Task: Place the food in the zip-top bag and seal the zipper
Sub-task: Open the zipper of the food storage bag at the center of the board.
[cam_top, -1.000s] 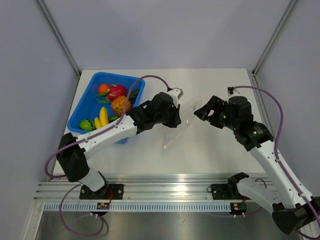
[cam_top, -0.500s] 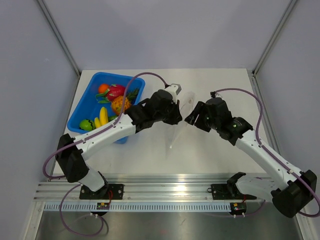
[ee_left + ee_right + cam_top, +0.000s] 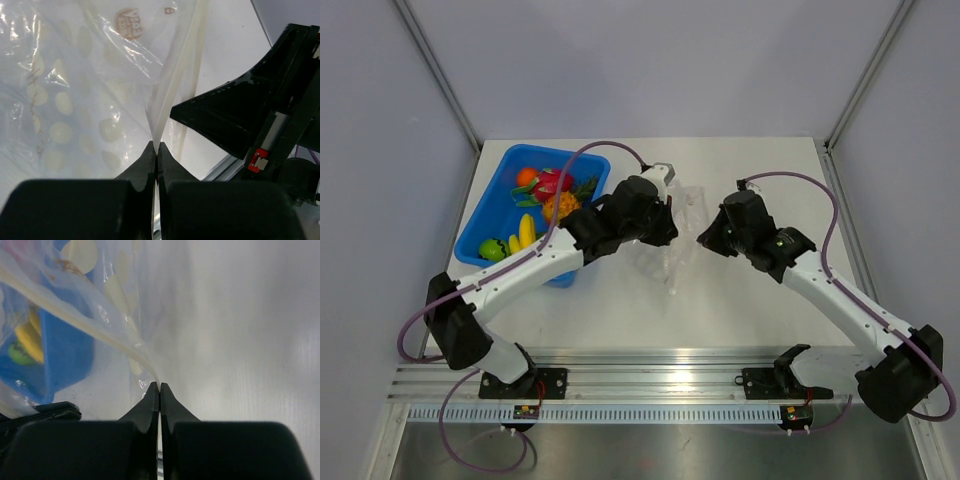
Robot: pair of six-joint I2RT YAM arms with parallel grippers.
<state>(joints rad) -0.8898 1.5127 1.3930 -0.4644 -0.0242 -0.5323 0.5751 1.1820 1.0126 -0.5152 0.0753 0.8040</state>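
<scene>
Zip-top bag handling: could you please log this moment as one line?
left gripper: shut on zip-top bag | right gripper: shut on zip-top bag | food: in blue bin | stage: filling not yet begun

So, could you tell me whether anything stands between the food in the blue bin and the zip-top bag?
Yes: the left arm lies between the food and the zip-top bag, along the right wall of the blue bin. Both arms' jaws are shut on the bag's edge.

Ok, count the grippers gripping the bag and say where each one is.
2. The left gripper pinches the zip-top bag on its side nearer the blue bin; the right gripper pinches the opposite side. Neither is hidden.
</scene>
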